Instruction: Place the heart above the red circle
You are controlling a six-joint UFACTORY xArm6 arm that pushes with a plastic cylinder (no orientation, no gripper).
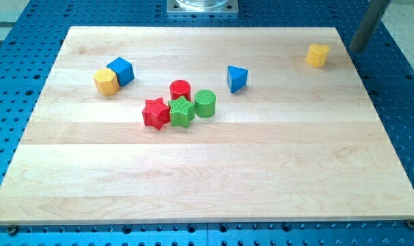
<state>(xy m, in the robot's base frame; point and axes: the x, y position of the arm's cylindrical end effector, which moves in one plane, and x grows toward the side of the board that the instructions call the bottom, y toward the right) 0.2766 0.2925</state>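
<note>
We are looking at our end effector first: the dark rod is entering from the view's top right, and my tip (358,50) is sitting just off the bench (207,178) edge, over the blue perforated surface. It has no jaws to open or close and is holding nothing; it is only a pusher. At about nine o'clock from my tip, near but not touching, the yellow heart (318,55) is lying close to the bench's top right corner. We judge the rod is standing on the far side of the heart so that a push would drive it leftward. The heart's lobes are facing the view's top and its point is facing the view's bottom. Well apart, toward eight o'clock, the red circle (180,89) is standing in a cluster, touching the green star (182,112), with the green circle (205,103) and red star (155,113) beside it. The spot at twelve o'clock of the red circle is looking free.
</note>
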